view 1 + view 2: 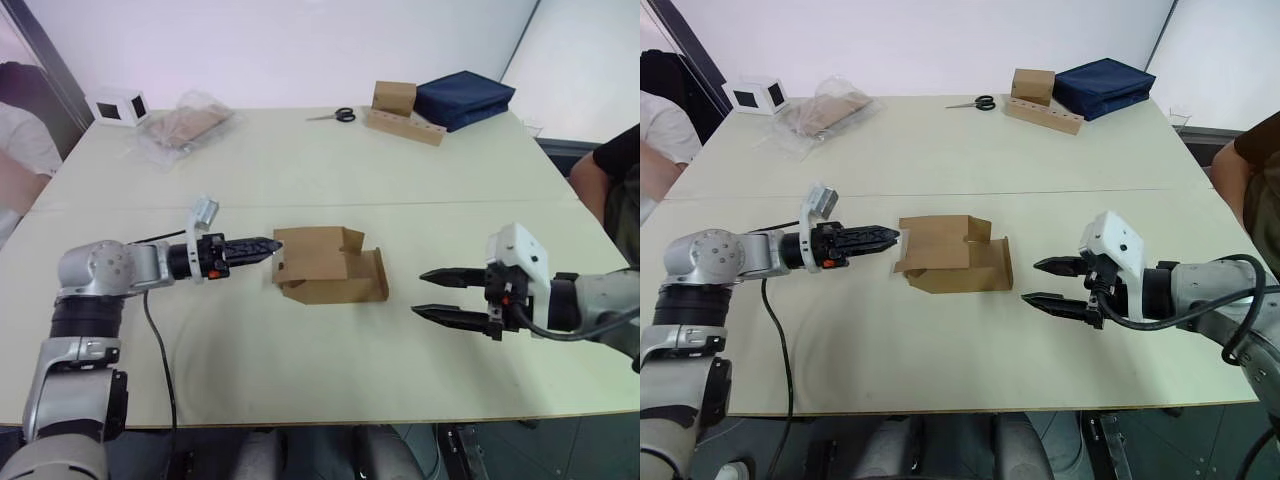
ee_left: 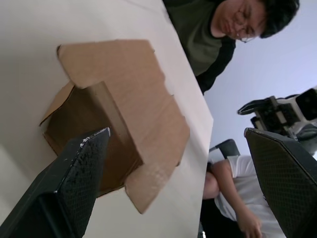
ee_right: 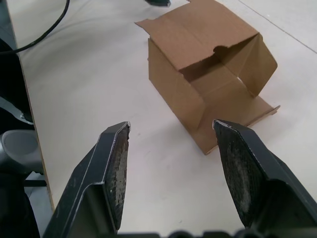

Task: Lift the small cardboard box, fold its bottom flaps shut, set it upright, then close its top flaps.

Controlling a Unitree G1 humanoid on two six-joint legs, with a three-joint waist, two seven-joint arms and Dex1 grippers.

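Both grippers were held low over the table (image 1: 300, 380). Left gripper (image 1: 262, 247) was seen at the left end of the small cardboard box (image 1: 325, 265), its fingers spread in the wrist view, with the tips just beside or touching the carton — contact could not be confirmed. Right gripper (image 1: 437, 295) was kept apart from the box on its right side, its fingers half open and nothing held between them. The box lay on its side near the table's middle, flaps splayed open. Farther back, scissors (image 1: 334, 115), a tan carton (image 1: 394, 97), a holed wooden bar (image 1: 404, 127), a navy bag (image 1: 462, 98), a white cube (image 1: 118, 107) and a plastic-wrapped packet (image 1: 184, 125) were seen.
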